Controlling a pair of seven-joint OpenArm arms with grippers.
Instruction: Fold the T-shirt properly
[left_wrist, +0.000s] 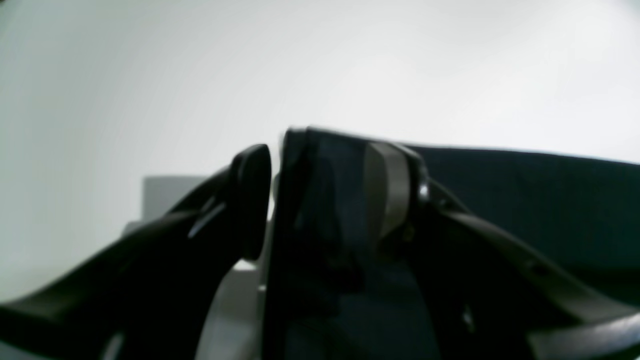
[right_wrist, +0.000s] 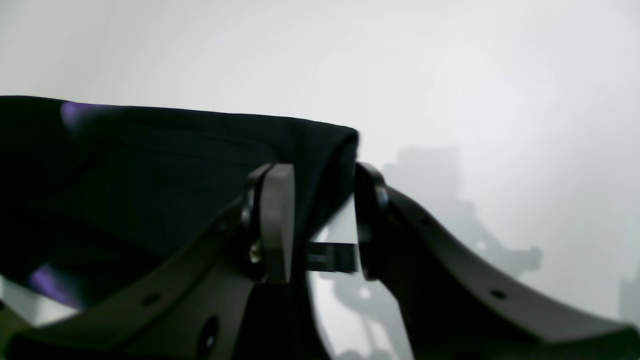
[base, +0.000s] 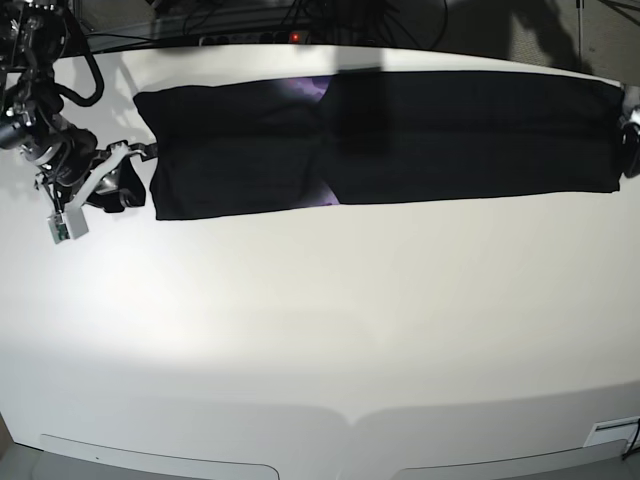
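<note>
**Two claws at the ends of a long folded black T-shirt**

The left claw (left_wrist: 272, 200) sits at the right end of the T-shirt (base: 420, 135). In its wrist view we see its jaws apart, with black cloth bunched against the right-hand jaw and a thin sliver of light beside the other, so nothing is pinched. The right claw (right_wrist: 322, 220) sits at the shirt's left end. Its jaws are also apart, with the folded edge of the cloth draped over the gap between them; we see daylight between the pads lower down.

The T-shirt lies flat on the white worktop (base: 320, 330), along the far side, folded into a long horizontal band that reaches almost from one arm to the other. Small patches of purple print peek out near its middle. A cable strip (base: 270, 38) runs behind the worktop's far edge.
</note>
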